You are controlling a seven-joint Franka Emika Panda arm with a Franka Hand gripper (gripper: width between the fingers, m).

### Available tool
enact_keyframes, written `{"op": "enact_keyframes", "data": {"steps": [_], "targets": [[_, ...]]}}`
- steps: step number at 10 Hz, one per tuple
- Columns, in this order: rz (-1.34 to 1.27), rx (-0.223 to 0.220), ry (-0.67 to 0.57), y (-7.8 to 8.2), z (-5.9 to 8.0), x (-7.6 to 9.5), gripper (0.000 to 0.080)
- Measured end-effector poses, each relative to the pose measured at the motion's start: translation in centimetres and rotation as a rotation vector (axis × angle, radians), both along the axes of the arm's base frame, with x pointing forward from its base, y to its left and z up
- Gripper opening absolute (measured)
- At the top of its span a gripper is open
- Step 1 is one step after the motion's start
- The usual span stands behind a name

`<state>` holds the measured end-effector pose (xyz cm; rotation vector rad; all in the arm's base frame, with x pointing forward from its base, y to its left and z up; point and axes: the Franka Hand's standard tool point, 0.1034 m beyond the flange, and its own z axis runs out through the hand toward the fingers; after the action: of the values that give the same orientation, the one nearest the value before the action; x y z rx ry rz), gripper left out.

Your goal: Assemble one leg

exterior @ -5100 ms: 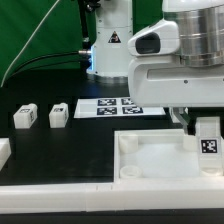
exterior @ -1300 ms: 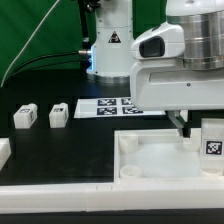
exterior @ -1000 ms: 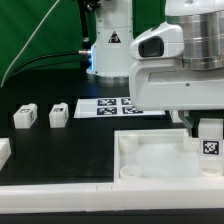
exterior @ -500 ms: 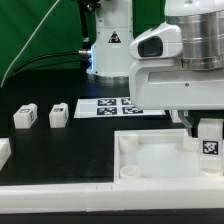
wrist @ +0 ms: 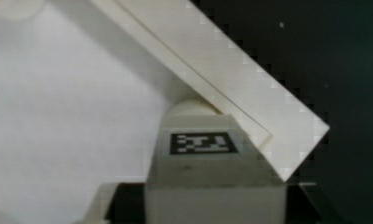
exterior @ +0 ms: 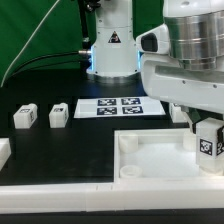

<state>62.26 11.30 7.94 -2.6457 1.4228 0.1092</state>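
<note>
A small white leg (exterior: pixel 209 143) with a black-and-white tag stands at the near corner of the large white square panel (exterior: pixel 150 160), on the exterior view's right. My gripper (exterior: pixel 204 131) comes down from above and is shut on the leg. In the wrist view the leg (wrist: pixel 206 150) fills the gap between my dark fingers (wrist: pixel 126 203), tag facing the camera. There my gripper (wrist: pixel 204 200) sits over the panel's raised rim corner (wrist: pixel 254 95). Whether the leg's lower end sits in a corner hole is hidden.
Two more small tagged legs (exterior: pixel 25 116) (exterior: pixel 58 114) stand on the black table at the exterior view's left. A white part (exterior: pixel 4 152) lies at the left edge. The marker board (exterior: pixel 118 106) lies behind the panel, before the robot base (exterior: pixel 110 50).
My wrist and hand have turned about the vertical and the leg's tag now looks tilted. The leg stays at the same panel corner. The other parts have not moved.
</note>
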Motion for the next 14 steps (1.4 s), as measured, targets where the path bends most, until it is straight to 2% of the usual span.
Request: {"op": "enact_keyframes", "data": {"steps": [7,8,9,11,14], "targets": [[-0.572,0.022,0.09,0.15,0.01,0.08,0.0294],[-0.59,0.022,0.093,0.15,0.0,0.08,0.0294],[-0.589,0.022,0.093,0.19,0.0,0.07,0.0353],[-0.553,0.022,0.087,0.21,0.0,0.07,0.0603],[-0.42,0.021,0.067,0.25,0.02,0.05,0.064]]}}
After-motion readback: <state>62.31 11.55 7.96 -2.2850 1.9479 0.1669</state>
